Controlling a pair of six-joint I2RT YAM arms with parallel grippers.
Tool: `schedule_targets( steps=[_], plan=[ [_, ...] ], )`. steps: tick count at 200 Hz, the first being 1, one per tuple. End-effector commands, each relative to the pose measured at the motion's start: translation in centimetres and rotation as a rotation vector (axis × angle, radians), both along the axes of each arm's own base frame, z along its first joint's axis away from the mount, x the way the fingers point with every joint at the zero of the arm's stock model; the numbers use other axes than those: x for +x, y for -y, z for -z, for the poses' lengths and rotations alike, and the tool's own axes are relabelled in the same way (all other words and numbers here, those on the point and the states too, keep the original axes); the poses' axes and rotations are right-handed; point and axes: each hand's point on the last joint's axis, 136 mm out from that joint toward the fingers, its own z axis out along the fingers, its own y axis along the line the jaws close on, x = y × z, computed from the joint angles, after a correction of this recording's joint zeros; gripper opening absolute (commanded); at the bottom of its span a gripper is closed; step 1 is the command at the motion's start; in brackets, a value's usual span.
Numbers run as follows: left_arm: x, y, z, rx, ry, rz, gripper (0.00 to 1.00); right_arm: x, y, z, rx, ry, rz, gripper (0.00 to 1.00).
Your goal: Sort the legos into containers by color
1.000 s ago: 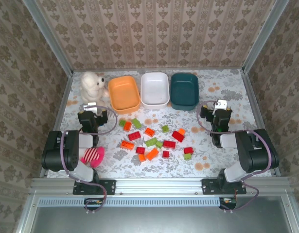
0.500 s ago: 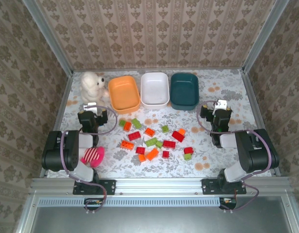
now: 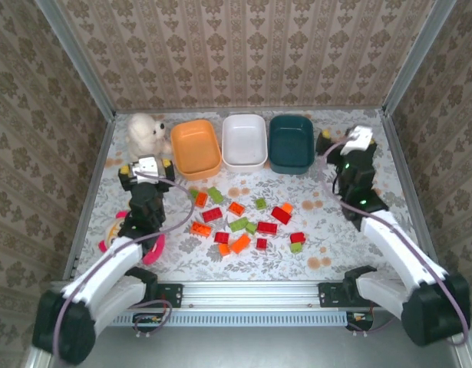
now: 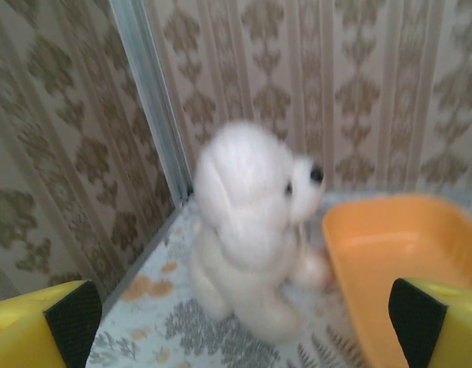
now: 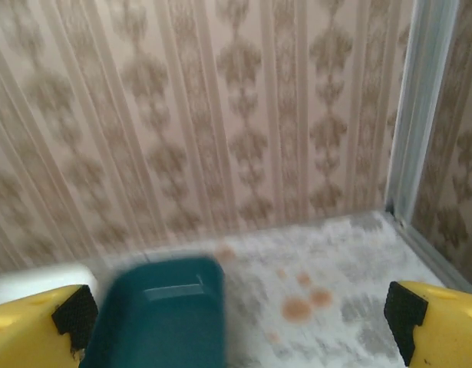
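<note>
Behind and below both claws, back toward the arm bases, lie the legos (image 3: 238, 224): a loose scatter of red, orange and light green bricks on the table (image 3: 328, 234), none of them in a bin yet.

Facing the far wall, the left claw (image 3: 146, 166) hangs with its jaws spread wide and nothing between them. In its wrist view the white plush dog (image 4: 251, 222) sits straight ahead and the orange bin (image 4: 397, 261) ahead to its right. The right claw (image 3: 351, 142) is likewise released and empty. It faces the same wall, with the teal bin (image 5: 163, 314) ahead to its left. The white bin (image 3: 244, 142) stands between those two bins.

From the left claw the scatter lies to the right and back; from the right claw, to the left and back. Its long spread runs crosswise, from one claw's side toward the other's. An orange and green pair (image 3: 198, 198) at the scatter's left end lies near the left claw. The red brick (image 3: 282, 215) closest to the right claw is farther off. I judge the left claw the nearer one. Either claw would have to tip down and draw back toward its base before a grasp. The orange bin, just to the left claw's right, suits an orange brick.
</note>
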Motion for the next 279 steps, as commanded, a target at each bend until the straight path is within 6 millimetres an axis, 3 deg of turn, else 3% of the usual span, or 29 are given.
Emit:
schedule_targets(
  steps=[1,7,25,51,75,110,138,166,202,231,279],
  plan=[
    [-3.1,0.0,-0.7,-0.023,-0.118,-0.046,1.00,-5.9,2.6,1.8,0.369,-0.291,0.194,1.00],
    [-3.9,0.1,-0.6,-0.090,-0.170,-0.036,1.00,-6.4,2.7,2.3,0.425,-0.316,0.211,1.00],
    [-6.5,1.3,0.5,-0.376,-0.343,0.058,1.00,-6.6,-0.7,3.3,0.421,-0.429,0.002,0.95],
    [-6.2,4.6,0.3,-0.538,-0.373,0.254,1.00,-8.9,-2.7,5.3,0.394,-0.625,-0.017,0.85],
    [-6.4,7.8,1.6,-0.508,-0.584,0.359,1.00,-11.1,-5.9,7.2,0.252,-0.814,-0.113,0.83],
    [-9.0,13.4,4.5,-0.344,-0.848,0.555,1.00,-16.9,-10.2,15.5,0.012,-1.273,-0.255,0.86],
    [-11.4,16.6,5.6,-0.308,-0.907,0.687,1.00,-19.9,-11.9,20.8,-0.117,-1.420,-0.339,0.87],
    [-13.9,18.9,5.8,-0.372,-0.917,0.841,1.00,-19.3,-13.5,23.7,-0.105,-1.425,-0.431,0.88],
    [-14.7,18.6,6.6,-0.445,-0.931,0.828,1.00,-18.2,-14.3,28.4,-0.067,-1.498,-0.429,0.85],
    [-14.6,18.1,6.2,-0.459,-0.903,0.808,1.00,-16.9,-13.8,29.9,-0.042,-1.508,-0.398,0.82],
    [-14.6,18.0,5.8,-0.459,-0.898,0.805,1.00,-16.9,-13.0,31.9,-0.036,-1.563,-0.366,0.74]
  ],
)
